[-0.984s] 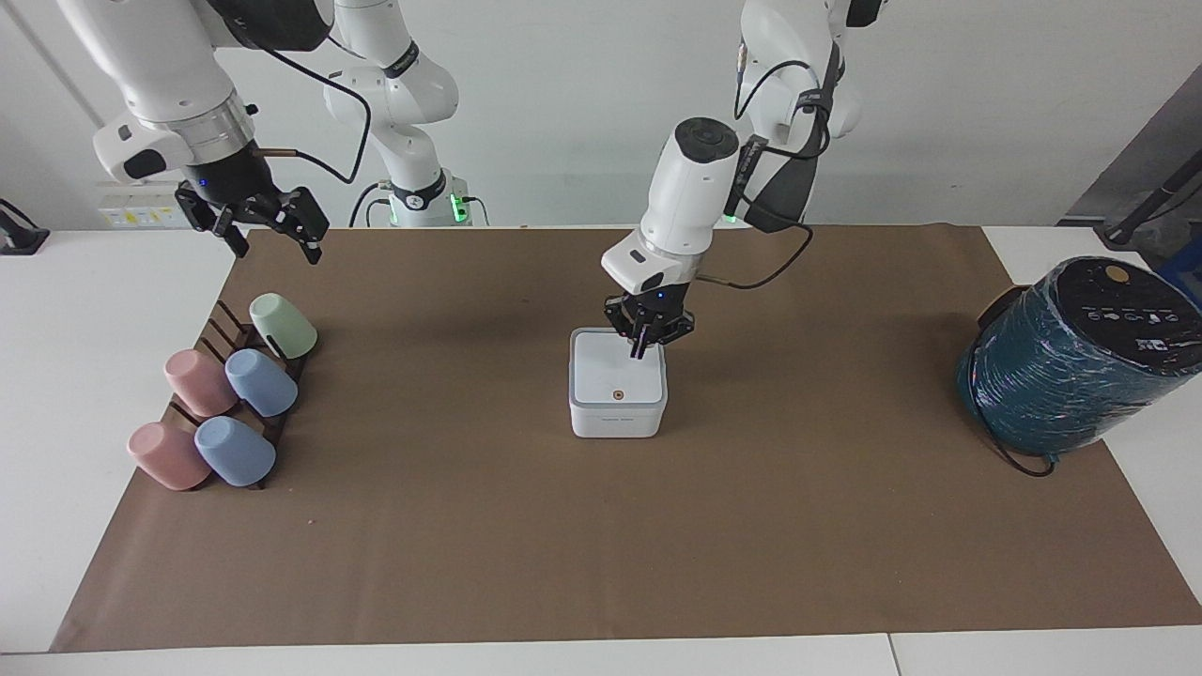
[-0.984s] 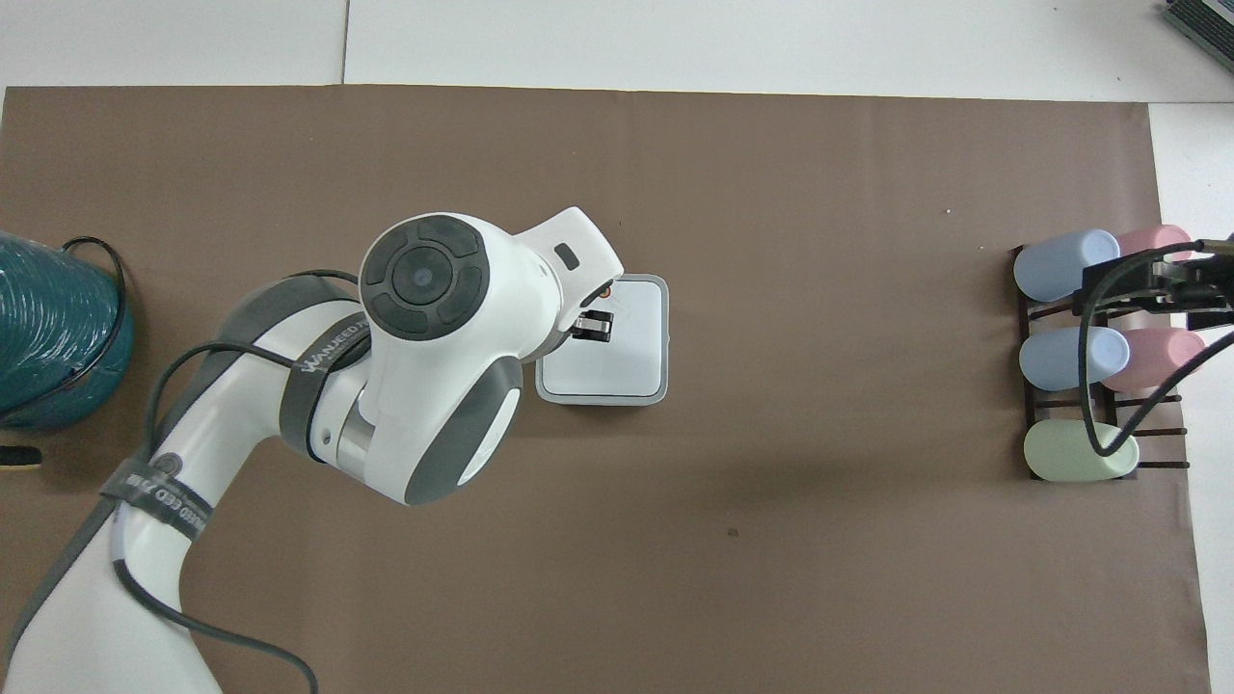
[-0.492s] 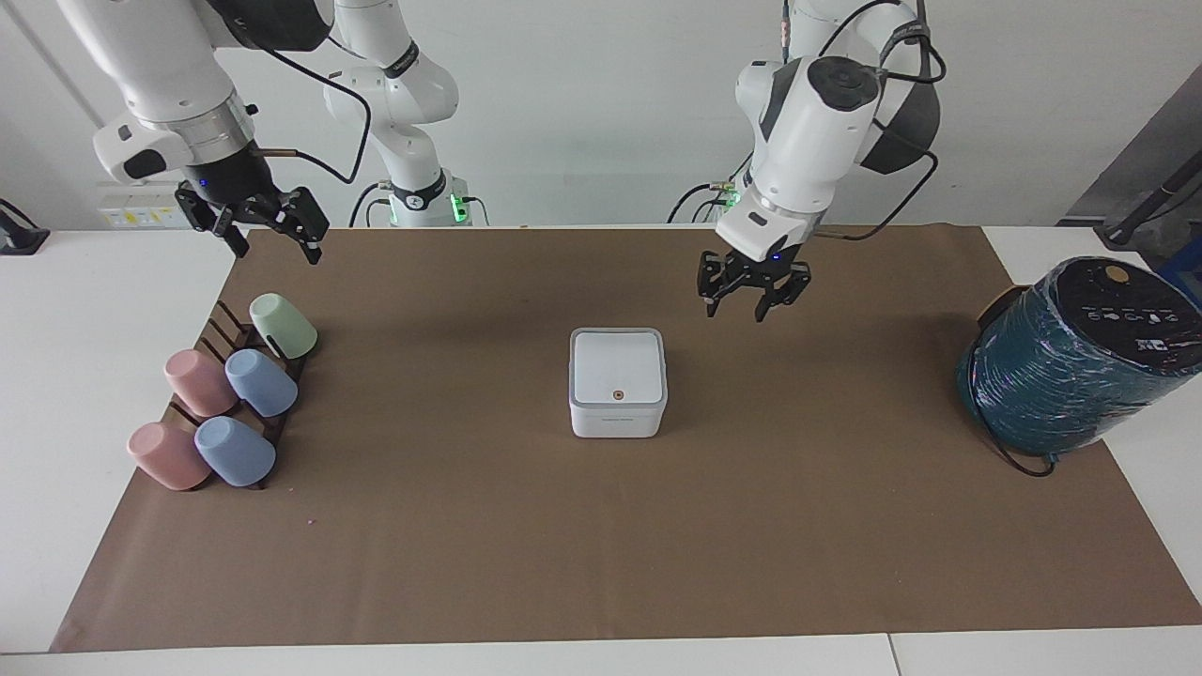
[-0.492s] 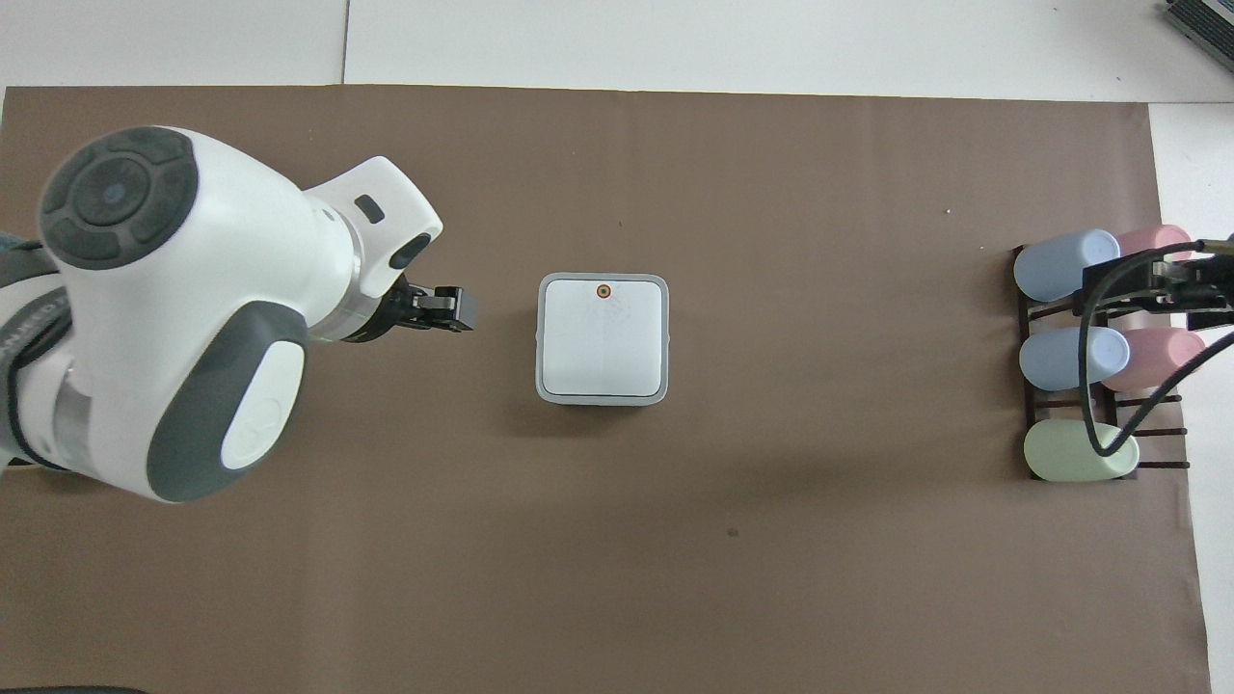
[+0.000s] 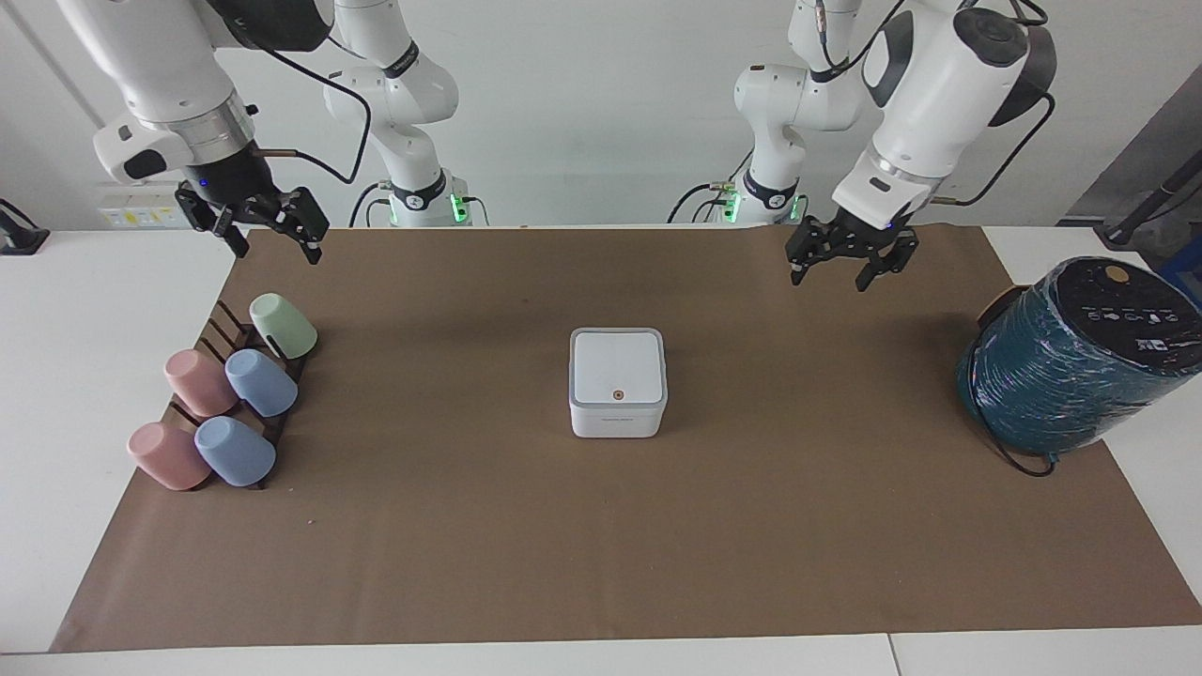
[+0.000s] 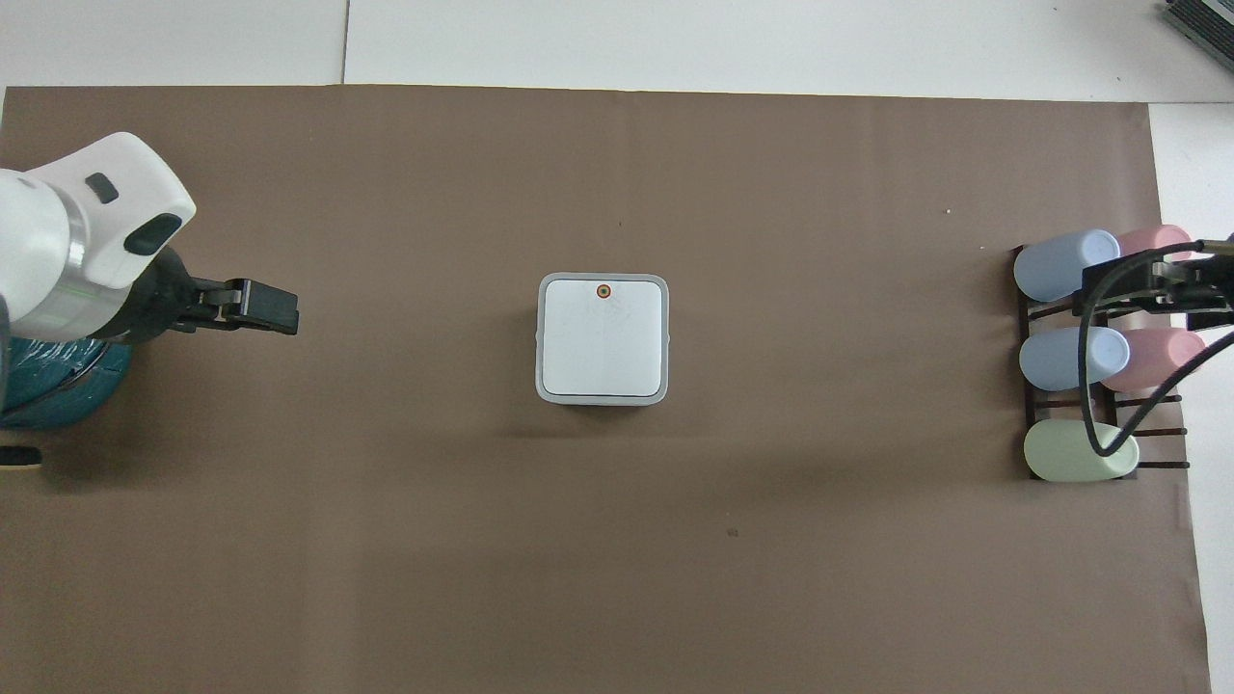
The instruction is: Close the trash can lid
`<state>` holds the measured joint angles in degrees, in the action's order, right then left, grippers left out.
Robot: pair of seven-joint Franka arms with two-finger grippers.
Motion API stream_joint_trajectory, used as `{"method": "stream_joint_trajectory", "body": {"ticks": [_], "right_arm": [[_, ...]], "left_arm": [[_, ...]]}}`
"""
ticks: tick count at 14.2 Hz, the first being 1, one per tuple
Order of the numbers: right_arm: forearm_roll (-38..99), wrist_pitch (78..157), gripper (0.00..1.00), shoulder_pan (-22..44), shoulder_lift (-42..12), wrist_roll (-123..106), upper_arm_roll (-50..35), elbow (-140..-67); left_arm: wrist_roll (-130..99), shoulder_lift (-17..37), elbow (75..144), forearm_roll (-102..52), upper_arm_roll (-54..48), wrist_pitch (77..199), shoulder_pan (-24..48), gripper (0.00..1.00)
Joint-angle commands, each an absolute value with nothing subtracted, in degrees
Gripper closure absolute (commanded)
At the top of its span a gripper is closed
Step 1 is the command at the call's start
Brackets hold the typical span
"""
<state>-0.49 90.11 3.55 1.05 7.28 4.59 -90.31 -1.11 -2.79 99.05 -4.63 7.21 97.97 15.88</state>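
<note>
Mid-bench sat trash can (image 5: 617,413), lid (image 5: 618,366) flat down, well apart from left gripper (image 5: 839,272), spread open, empty

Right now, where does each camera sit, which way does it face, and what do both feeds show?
Facing view: high across the table, looking at the robots; both arms show, cut off at the top, left gripper and right gripper raised, jaws open.
Overhead view: high above the robots' end, looking steeply down; only the left arm's wrist and the right gripper over the cup rack show.
Shared: the trash can with its lid shut flat, the cups, the brown mat.
</note>
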Motion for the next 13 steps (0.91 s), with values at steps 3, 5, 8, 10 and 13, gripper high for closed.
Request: {"method": "stream_joint_trajectory", "body": {"ticks": [3, 5, 8, 10, 13], "right_arm": [[-1.23, 90.44, 0.00, 3.43, 2.55, 5.62, 4.57, -92.02], [-1.23, 90.53, 0.00, 3.43, 2.55, 5.62, 4.57, -92.02], [-1.23, 90.53, 0.00, 3.43, 2.55, 5.62, 4.57, -92.02], [-1.23, 90.53, 0.00, 3.43, 2.55, 5.62, 4.57, -92.02], [-1.23, 90.53, 0.00, 3.43, 2.55, 5.62, 4.57, -92.02]], "left_arm": [[3.34, -3.52, 94.94, -2.46, 6.59, 92.48, 9.68, 0.00], [4.30, -2.47, 90.81, -2.29, 6.68, 89.58, 7.57, 0.00], [8.43, -0.27, 86.94, -3.16, 6.85, 85.62, 3.44, 0.00], [8.44, 0.18, 84.65, -3.16, 6.86, 82.46, 2.99, 0.00], [8.52, -0.70, 84.72, -2.81, 6.68, 81.39, 2.99, 0.00]]}}
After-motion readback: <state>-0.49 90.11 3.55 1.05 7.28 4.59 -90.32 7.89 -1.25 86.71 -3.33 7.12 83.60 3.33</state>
